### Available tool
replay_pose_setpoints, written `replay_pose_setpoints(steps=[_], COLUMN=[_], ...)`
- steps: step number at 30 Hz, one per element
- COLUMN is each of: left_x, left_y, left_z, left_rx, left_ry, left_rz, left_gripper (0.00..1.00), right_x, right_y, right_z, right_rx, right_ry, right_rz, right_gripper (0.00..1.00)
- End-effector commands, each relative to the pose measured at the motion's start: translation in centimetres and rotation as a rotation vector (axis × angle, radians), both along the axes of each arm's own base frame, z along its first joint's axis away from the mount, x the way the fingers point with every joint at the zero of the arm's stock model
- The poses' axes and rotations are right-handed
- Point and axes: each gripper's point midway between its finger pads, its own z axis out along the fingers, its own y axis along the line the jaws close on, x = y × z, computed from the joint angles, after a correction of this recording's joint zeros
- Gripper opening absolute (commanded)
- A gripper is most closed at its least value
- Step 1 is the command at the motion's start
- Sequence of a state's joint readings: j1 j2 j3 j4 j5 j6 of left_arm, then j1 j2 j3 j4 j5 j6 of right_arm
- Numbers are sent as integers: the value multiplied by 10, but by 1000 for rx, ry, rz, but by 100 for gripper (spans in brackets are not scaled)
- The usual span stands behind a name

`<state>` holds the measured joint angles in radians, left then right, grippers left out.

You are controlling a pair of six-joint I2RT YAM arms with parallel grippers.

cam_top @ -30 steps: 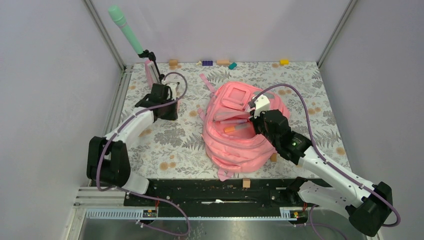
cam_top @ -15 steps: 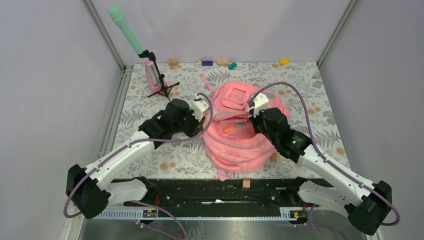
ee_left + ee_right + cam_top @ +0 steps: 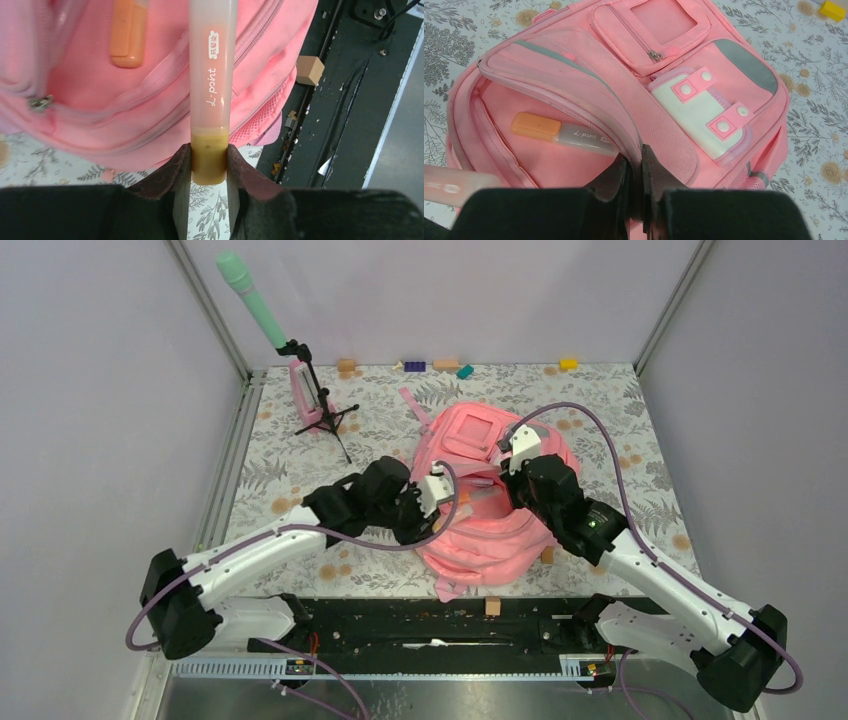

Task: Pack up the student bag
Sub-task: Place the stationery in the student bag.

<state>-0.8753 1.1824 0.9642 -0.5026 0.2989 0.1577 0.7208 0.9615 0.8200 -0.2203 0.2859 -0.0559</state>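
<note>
Over the student bag (image 3: 480, 540), left arm (image 3: 270, 540) stretches, left fingers (image 3: 177, 170) clamping a marker (image 3: 210, 75); right fingers (image 3: 619, 175) seemingly pinch its flap (image 3: 589, 95).

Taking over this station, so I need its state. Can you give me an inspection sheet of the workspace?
Surface: floral table cover, flat.
Job's things: pink backpack lying open; orange-capped marker inside.
Clutter: small blocks along far edge, wooden cube by arm bases, green microphone on stand, pink metronome.
Grippers: left gripper shut on brown-capped marker over the backpack; right gripper pinching the backpack's opening edge.
Cables: purple cables loop off both wrists.
Surroundings: plain grey walls.
</note>
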Motion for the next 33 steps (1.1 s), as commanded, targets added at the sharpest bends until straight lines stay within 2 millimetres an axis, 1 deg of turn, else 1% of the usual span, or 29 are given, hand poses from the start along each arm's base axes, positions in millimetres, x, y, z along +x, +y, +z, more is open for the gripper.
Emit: replay_pose_setpoints(steps=[1,2,5,8,12,14,15,18,19,21,22,23,24,26,27,31,33], left_x=[0,5,17,34,60,71,77,88,90,90,89,86,82,76,71,54,45], left_y=[-27,-32,-45,-57,-72,-75,-76,-75,-73,-69,-67,-66,-64,-60,-56,-39,-31], left_z=[11,17,25,30,28,24,23,22,22,23,25,26,27,31,33,44,53], left_rx=[-31,-32,-32,-17,16,22,18,6,3,-7,-15,-21,-27,-40,-46,-79,-116], left_ry=[10,5,-13,-54,-101,-124,-138,-175,-185,-199,-204,-203,-203,-200,-198,-188,-180], left_rz=[-73,-75,-86,-78,-47,-13,9,73,92,105,106,99,90,79,77,87,102], left_gripper=[0,0,0,0,0,0,2,19,27,50,60,68,75,85,88,92,96], right_x=[4,3,1,-1,-5,-6,-6,-6,-6,-5,-5,-5,-5,-5,-5,-7,-8], right_y=[4,4,5,4,5,5,5,4,4,3,3,3,3,3,3,-1,-3], right_z=[59,59,57,54,50,48,47,43,42,40,39,39,38,38,37,30,23], right_rx=[142,144,149,153,181,185,184,178,175,169,166,165,164,164,163,157,146], right_ry=[-115,-114,-107,-102,-84,-79,-77,-72,-70,-68,-68,-66,-66,-65,-64,-59,-50], right_rz=[-20,-19,-13,-8,-10,-10,-12,-16,-18,-22,-21,-22,-22,-22,-23,-33,-39], right_gripper=[0,0,0,0,0,0,0,0,0,0,0,0,0,0,0,0,0])
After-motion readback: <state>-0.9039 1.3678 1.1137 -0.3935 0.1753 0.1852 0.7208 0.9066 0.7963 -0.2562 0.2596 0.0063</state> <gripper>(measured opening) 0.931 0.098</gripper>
